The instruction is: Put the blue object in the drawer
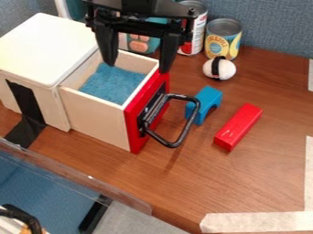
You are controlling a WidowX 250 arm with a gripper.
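I am looking down from my camera, and my black gripper [137, 67] is hanging over the open drawer [98, 121]. Its two fingers are pointing down and standing wide apart, so it is being open. The blue block [209, 97], shaped like a little bridge, is sitting on the brown table [263, 178], down and to the right of my gripper. It is resting outside the drawer, near the black handle [177, 144], and I am not able to tell if the two are touching.

The drawer is sticking out of the white box [45, 48], which is standing to the left of my gripper. Its red front [136, 130] is facing right, and a soft-looking blue lining [113, 84] is covering its floor, just below my gripper in my view.

A long red block [238, 127] is lying farther down and right than the blue one. A white ball [226, 70] with a black band around it is sitting to the right of my gripper. Behind and to the right, a yellow and blue can [222, 41] is standing beside a red and white can [196, 29]. Pale tape [256, 222] is sticking to the table, far down and right of my gripper.
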